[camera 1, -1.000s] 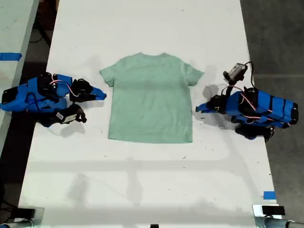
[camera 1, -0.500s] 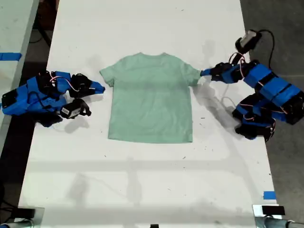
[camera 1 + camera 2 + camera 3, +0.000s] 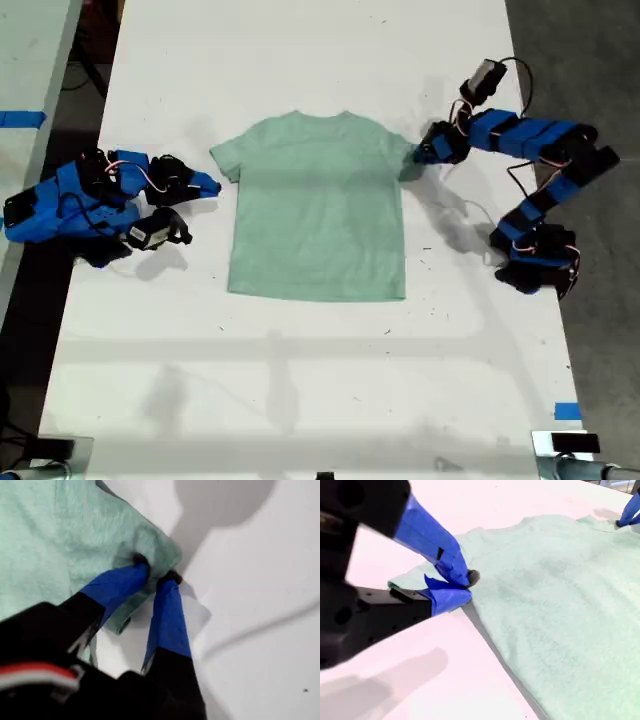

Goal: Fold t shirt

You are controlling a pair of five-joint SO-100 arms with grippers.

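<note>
The pale mint-green t shirt (image 3: pixel 318 205) lies flat on the white table (image 3: pixel 300 380), collar toward the far edge. My first gripper (image 3: pixel 418 155) reaches in from the exterior view's right. Its blue fingertips (image 3: pixel 142 562) are shut on a bunched fold of the t shirt (image 3: pixel 60 530) at the sleeve edge. My second gripper (image 3: pixel 213 185) lies low on the exterior view's left. It is shut, with its tip (image 3: pixel 465 582) at the edge of the other sleeve of the t shirt (image 3: pixel 560 605), and no cloth shows between its jaws. Across the cloth, the first gripper (image 3: pixel 630 510) is visible.
A second table with blue tape (image 3: pixel 20 120) stands at the exterior view's left, across a dark gap. Another blue tape mark (image 3: pixel 567 411) sits near the table's edge at the exterior view's lower right. The first arm's base (image 3: pixel 535 260) stands at that side.
The first arm has lifted, swung toward the far side and reached in to the sleeve, closing on it. The second arm shifted slightly a second ago and has held still since.
</note>
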